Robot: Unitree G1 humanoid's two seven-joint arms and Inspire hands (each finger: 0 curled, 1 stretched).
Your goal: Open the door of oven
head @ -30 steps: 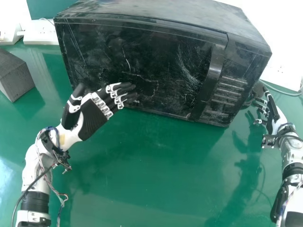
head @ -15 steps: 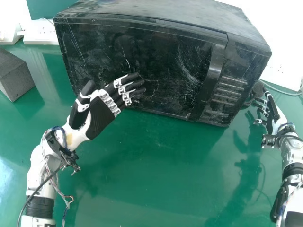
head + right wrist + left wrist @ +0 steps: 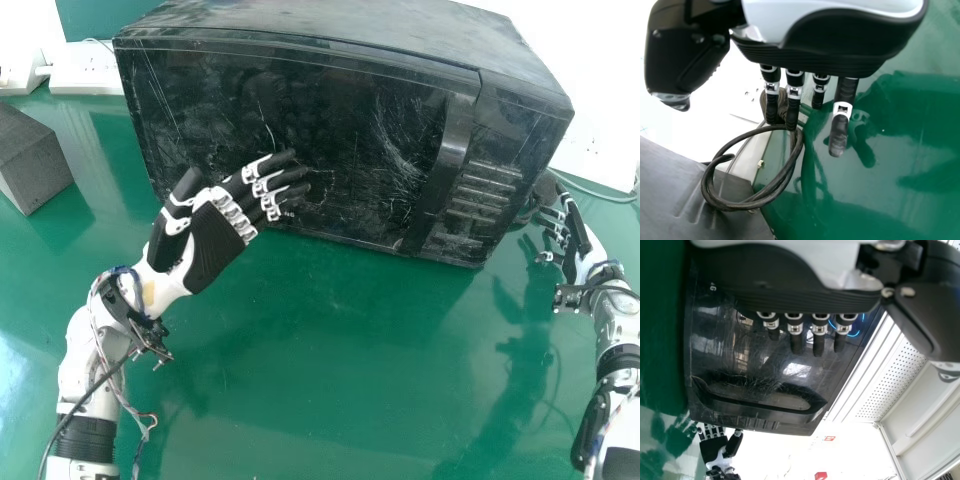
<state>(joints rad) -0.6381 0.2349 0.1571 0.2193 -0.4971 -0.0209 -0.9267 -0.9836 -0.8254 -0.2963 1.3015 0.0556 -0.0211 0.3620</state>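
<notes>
The black oven (image 3: 330, 150) stands on the green table with its door closed; the vertical door handle (image 3: 445, 165) is toward the right of its front. My left hand (image 3: 215, 240) is open before the lower left part of the door, its fingers pointing toward the handle side. In the left wrist view, the left hand (image 3: 790, 297) has straight fingers over the dark door, with the handle (image 3: 760, 405) farther off. Beside the oven's right side is my right hand (image 3: 575, 240), open. The right wrist view shows the right hand (image 3: 815, 57) holding nothing.
A dark grey block (image 3: 30, 160) sits on the table (image 3: 320, 350) at the left. A white power strip (image 3: 88, 68) lies behind it. Coiled black cable (image 3: 752, 200) is next to the oven's side, close to the right hand's fingers.
My left hand has moved right along the door's lower front, and its fingers look more spread. The right hand and the oven stay where they were.
</notes>
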